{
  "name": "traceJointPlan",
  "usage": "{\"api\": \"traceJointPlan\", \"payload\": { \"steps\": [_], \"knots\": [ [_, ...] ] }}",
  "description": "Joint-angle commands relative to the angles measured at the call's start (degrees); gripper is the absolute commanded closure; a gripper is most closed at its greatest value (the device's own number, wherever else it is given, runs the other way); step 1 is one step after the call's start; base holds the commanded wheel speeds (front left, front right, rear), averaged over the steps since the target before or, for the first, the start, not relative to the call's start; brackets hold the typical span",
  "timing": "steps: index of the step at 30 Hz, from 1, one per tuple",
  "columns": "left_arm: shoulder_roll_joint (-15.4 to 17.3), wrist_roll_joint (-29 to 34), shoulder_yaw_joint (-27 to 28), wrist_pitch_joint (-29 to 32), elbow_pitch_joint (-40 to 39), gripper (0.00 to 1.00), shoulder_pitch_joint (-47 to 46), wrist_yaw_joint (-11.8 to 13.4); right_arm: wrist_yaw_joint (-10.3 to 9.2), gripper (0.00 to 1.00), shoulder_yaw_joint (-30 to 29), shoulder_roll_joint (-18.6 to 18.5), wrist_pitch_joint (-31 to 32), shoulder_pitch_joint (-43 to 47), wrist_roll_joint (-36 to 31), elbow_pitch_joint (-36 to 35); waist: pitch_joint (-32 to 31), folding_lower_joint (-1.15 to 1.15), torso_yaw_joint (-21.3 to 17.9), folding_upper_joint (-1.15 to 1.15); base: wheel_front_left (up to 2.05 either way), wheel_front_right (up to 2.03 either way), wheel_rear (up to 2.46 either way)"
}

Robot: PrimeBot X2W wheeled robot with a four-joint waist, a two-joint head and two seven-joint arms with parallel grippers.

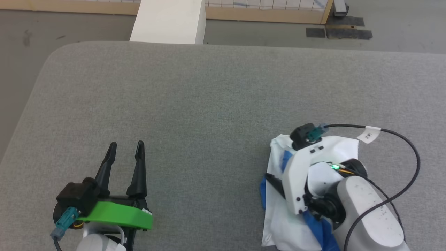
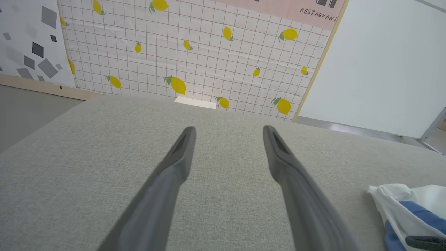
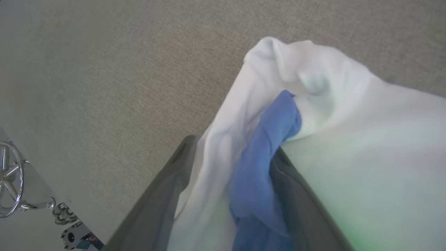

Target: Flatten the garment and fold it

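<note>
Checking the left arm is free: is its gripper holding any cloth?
No, the left gripper stands open over the grey tabletop, apart from the garment.

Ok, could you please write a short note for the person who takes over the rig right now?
Left claw: open, empty, over the grey surface, away from the garment.
Right claw: open, cloth lying between its fingers, not pinched.
Garment: folded, mostly flat bundle at the near right, under the right arm.
Done: flattened and folded into a bundle. Left: finish and tidy the fold.
</note>
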Motion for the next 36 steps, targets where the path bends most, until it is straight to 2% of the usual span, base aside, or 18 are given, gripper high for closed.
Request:
{"api": "traceJointPlan", "payload": {
  "steps": [1,7,12,16,23,31,36],
  "knots": [
    [0.1,-0.1,-0.1,-0.2,0.3,0.0,-0.6,-0.4,-0.08,0.0,1.5,0.4,-0.6,-0.9,1.2,-1.1,-0.8,0.0,-0.4,0.35,0.0,0.0,0.0],
    [0.5,-0.2,-0.1,-0.2,0.5,0.0,0.1,-0.4,-0.08,0.0,4.8,0.4,-1.1,-0.9,4.5,-6.0,-3.1,0.0,-1.5,0.35,0.0,0.0,0.0],
    [0.8,-0.2,-0.2,-0.2,0.7,0.0,1.1,-0.4,-0.08,0.0,3.8,0.3,-1.5,0.0,2.9,-10.6,-4.7,0.0,-2.7,0.35,0.0,0.0,0.0],
    [0.9,-0.2,-0.1,-0.2,0.5,0.0,1.6,-0.4,-0.08,0.0,-1.0,-0.1,-3.1,2.1,0.0,-15.1,-5.7,0.0,-3.7,0.35,0.0,0.0,0.0],
    [0.8,0.1,0.0,-0.2,0.1,0.0,2.2,-0.4,-0.08,0.0,-12.6,0.0,-4.7,8.5,-6.9,-21.1,-6.0,0.0,-5.0,0.35,0.0,0.0,0.0],
    [0.7,0.4,-0.3,-0.2,-0.3,0.0,1.5,-0.4,-0.08,0.0,-19.4,0.3,-5.0,14.2,-12.8,-19.6,-4.1,0.0,-5.0,0.35,0.0,0.0,0.0],
    [0.8,0.1,-0.4,-0.2,-0.2,0.0,0.7,-0.4,-0.08,0.0,-19.5,0.4,-5.6,15.2,-10.5,-15.9,-2.5,0.0,-4.4,0.35,0.0,0.0,0.0]
  ]
}}
